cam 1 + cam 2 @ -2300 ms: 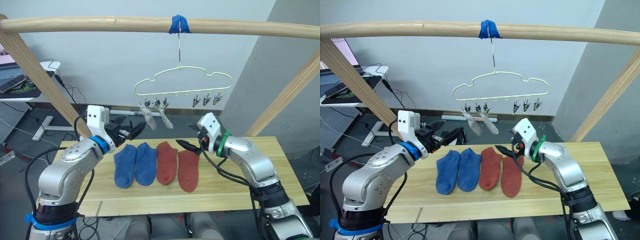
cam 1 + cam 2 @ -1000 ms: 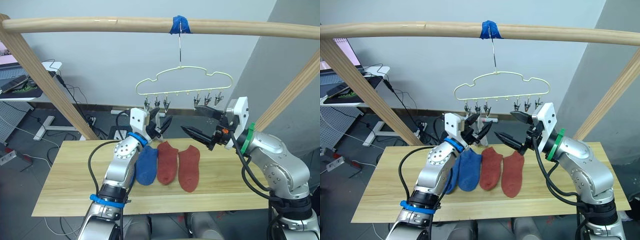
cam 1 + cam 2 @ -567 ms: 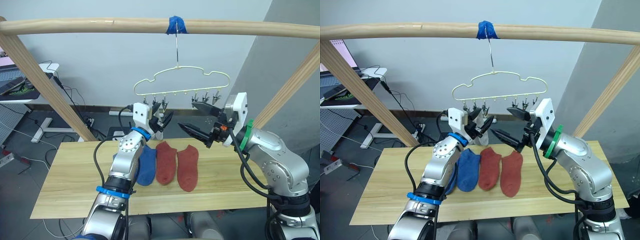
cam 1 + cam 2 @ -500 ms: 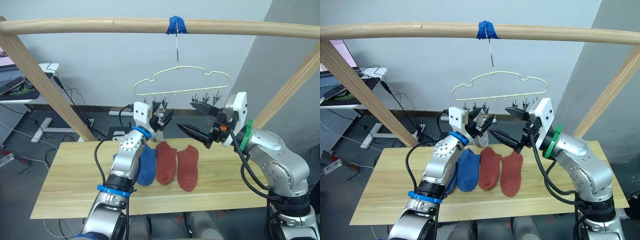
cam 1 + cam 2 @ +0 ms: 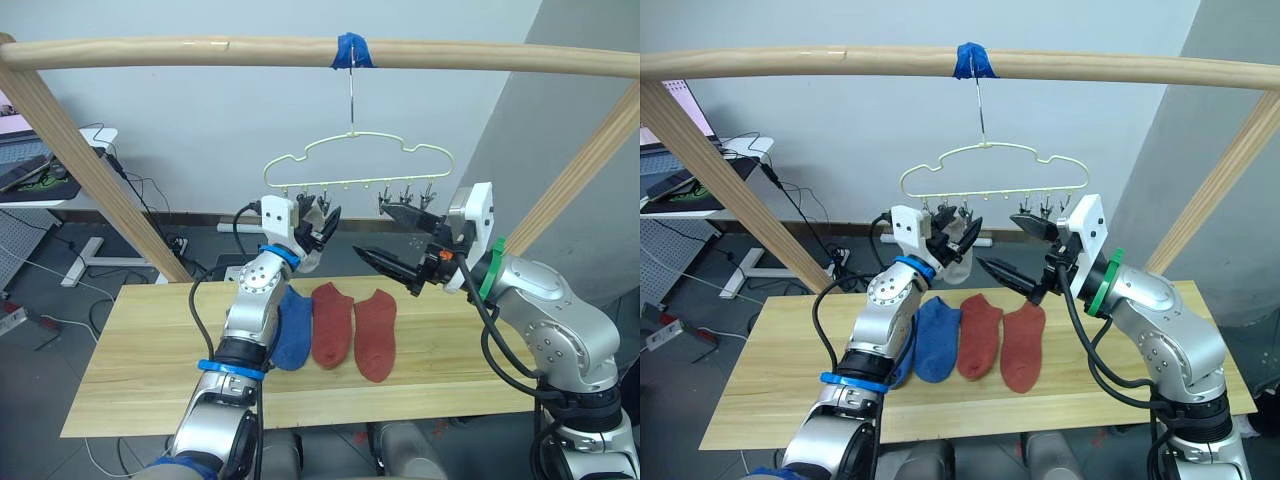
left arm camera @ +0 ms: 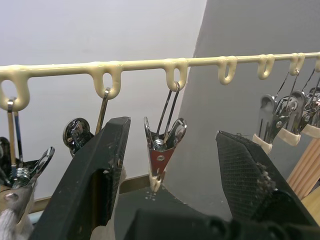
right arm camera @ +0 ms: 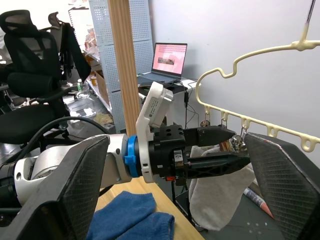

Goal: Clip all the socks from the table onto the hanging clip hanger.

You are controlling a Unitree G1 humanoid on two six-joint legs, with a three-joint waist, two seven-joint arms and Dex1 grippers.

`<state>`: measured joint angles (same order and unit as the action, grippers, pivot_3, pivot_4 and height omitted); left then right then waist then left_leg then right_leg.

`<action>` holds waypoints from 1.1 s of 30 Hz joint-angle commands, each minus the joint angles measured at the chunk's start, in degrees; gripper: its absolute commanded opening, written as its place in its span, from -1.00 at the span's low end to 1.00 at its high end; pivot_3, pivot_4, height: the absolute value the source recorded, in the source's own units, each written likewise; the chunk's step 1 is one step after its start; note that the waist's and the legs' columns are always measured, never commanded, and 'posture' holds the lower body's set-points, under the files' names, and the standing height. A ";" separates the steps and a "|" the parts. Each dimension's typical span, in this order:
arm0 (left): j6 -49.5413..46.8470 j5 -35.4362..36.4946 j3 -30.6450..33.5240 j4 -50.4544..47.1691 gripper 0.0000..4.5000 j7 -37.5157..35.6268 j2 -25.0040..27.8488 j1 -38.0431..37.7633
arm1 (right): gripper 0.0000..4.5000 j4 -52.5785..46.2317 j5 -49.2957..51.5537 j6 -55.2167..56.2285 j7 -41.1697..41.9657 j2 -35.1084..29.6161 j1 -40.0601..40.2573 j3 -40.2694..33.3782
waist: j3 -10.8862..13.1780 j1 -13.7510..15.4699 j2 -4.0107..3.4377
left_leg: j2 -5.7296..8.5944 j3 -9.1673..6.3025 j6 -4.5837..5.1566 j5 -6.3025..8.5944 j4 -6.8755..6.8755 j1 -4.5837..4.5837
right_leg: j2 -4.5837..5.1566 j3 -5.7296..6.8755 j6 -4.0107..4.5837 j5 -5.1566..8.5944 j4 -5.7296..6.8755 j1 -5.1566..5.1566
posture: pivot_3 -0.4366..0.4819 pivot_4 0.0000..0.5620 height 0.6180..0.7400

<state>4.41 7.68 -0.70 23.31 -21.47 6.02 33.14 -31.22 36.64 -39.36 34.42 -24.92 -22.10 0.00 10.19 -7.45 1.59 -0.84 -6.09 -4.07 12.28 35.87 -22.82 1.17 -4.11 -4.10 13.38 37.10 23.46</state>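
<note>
The pale yellow-green clip hanger (image 5: 350,160) hangs by its hook from the wooden pole. My left gripper (image 5: 322,220) is raised to its left clips and stands open, with one metal clip (image 6: 162,145) between its fingers, untouched. A light grey sock (image 5: 958,255) hangs just behind that gripper. My right gripper (image 5: 373,230) is wide open and empty below the hanger's right clips (image 5: 408,195). On the table (image 5: 150,370) lie a blue sock (image 5: 292,325), a second blue sock (image 5: 902,355) partly hidden by my left arm, and two rust-red socks (image 5: 330,320) (image 5: 374,330).
The round wooden pole (image 5: 200,48) spans the top, with slanted wooden legs at left (image 5: 90,170) and right (image 5: 580,170). A desk with a laptop (image 5: 30,160) and floor cables lie beyond the table on the left.
My right gripper has risen to the hanger, and my left has moved level toward it. In the last half second my left gripper lifted a little closer to the left clips, and the hanger shifted slightly left.
</note>
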 commanded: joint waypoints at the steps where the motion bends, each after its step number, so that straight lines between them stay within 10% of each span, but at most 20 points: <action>1: 2.25 -0.51 0.09 0.55 0.34 0.55 -0.71 1.93 | 1.00 -2.11 0.68 0.56 -0.57 -0.30 -1.13 -0.56 | 0.00 -0.32 0.00 | 0.00 0.00 0.00 0.00 0.00 0.00 | 0.00 0.00 0.00 0.00 0.00 0.00 | -0.49 -0.55 1.00; 19: 6.33 -2.08 0.66 4.88 0.34 3.83 -1.34 4.07 | 1.00 -2.22 0.57 1.17 -0.86 -0.58 -0.47 -0.44 | 0.00 -0.93 0.00 | 0.00 0.00 0.00 0.00 0.01 0.00 | 0.00 -0.01 -0.02 -0.01 0.01 0.00 | -0.51 -0.56 1.00; 24: 6.06 -1.74 0.76 4.87 -0.18 3.65 -1.61 3.95 | 1.00 -2.08 0.60 1.25 -0.63 -0.59 -0.51 -0.34 | 0.00 -0.94 0.00 | 0.01 0.00 0.00 0.00 0.02 0.00 | 0.00 -0.02 -0.03 -0.02 0.01 0.00 | -0.51 -0.57 1.00; 33: 6.04 -2.03 1.07 5.46 -0.18 3.84 -2.06 4.14 | 1.00 -2.17 0.56 1.38 -0.50 -0.57 -0.46 -0.14 | 0.00 -0.95 0.00 | 0.01 0.00 0.00 0.00 0.04 -0.01 | 0.00 -0.02 -0.04 -0.02 0.01 0.00 | -0.50 -0.58 1.00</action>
<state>9.37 5.55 0.28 29.56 -17.95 4.23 35.93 -31.25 36.67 -39.19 33.71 -25.20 -22.06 0.17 10.19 -8.40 1.59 -0.83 -6.09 -4.07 12.28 35.91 -22.82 1.17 -4.12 -4.14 13.35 37.11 23.45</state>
